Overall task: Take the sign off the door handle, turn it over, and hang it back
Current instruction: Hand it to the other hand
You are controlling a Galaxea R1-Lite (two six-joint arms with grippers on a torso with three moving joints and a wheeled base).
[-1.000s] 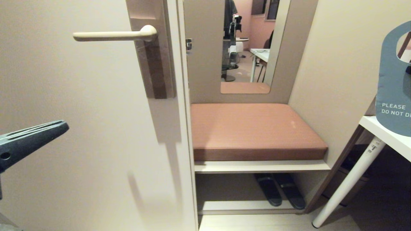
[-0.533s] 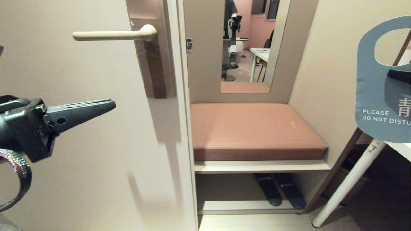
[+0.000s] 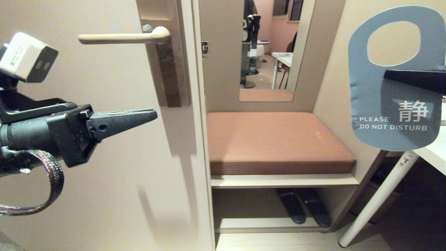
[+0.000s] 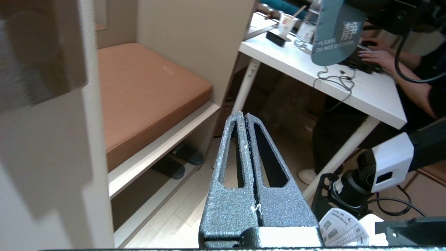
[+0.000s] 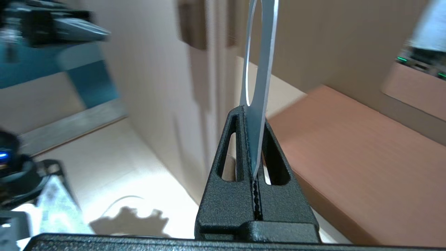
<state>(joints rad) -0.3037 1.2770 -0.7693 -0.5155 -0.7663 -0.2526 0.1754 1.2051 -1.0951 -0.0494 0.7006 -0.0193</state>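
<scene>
Beige door panel and a brown cushioned bench (image 3: pixel 278 143) fill the view; the slim cream lever door handle (image 3: pixel 122 37) on its brown backplate is bare, while the oblong blue-grey "PLEASE DO NOT DISTURB" card sign (image 3: pixel 390 104) hangs above the bench's right edge, clamped in the right gripper (image 5: pixel 256 153). Compared with a second ago, the sign sits further into view and the left gripper (image 3: pixel 139 118), jaws together and empty, has advanced toward the door. Risk: a thin edge grip lets the card slip or twist during turnover.
</scene>
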